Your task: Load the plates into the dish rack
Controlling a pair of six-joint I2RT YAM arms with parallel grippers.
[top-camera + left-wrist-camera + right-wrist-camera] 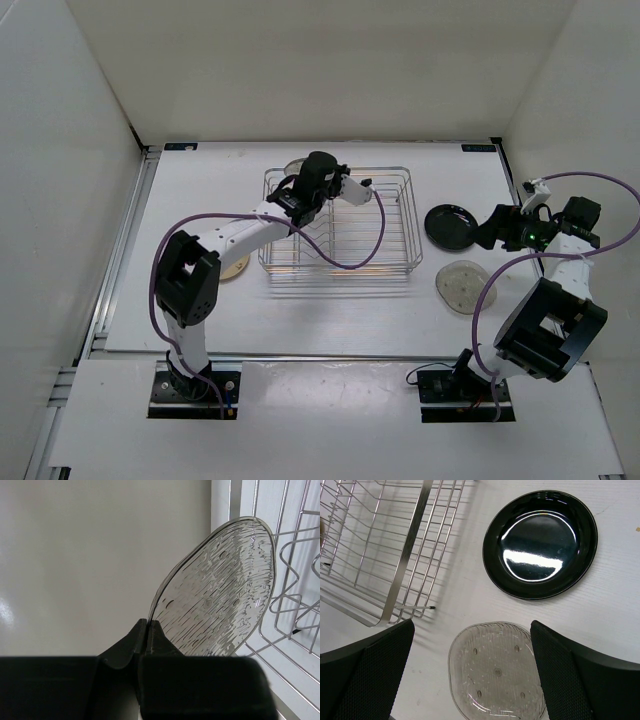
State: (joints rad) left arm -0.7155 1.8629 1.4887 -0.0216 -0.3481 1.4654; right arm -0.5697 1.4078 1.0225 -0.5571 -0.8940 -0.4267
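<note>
My left gripper point(146, 625) is shut on the rim of a pale translucent grey plate point(220, 590) and holds it on edge beside the silver wire dish rack point(295, 580). In the top view this gripper point(300, 185) is over the rack's point(390, 265) back left corner, and a bit of the held plate point(296, 165) shows there. My right gripper point(470, 670) is open and empty above a second translucent plate point(495, 680) lying flat. The glossy black plate point(540, 542) lies just beyond it. In the top view both plates, black point(452, 224) and translucent point(462, 286), lie right of the rack, near my right gripper point(490, 228). The tan plate point(237, 268) lies left of the rack, partly hidden by my left arm.
The rack's right end point(385, 545) is close to the left of my right gripper. White walls close in the table at the back and on both sides. A purple cable point(360, 255) from the left arm hangs over the rack.
</note>
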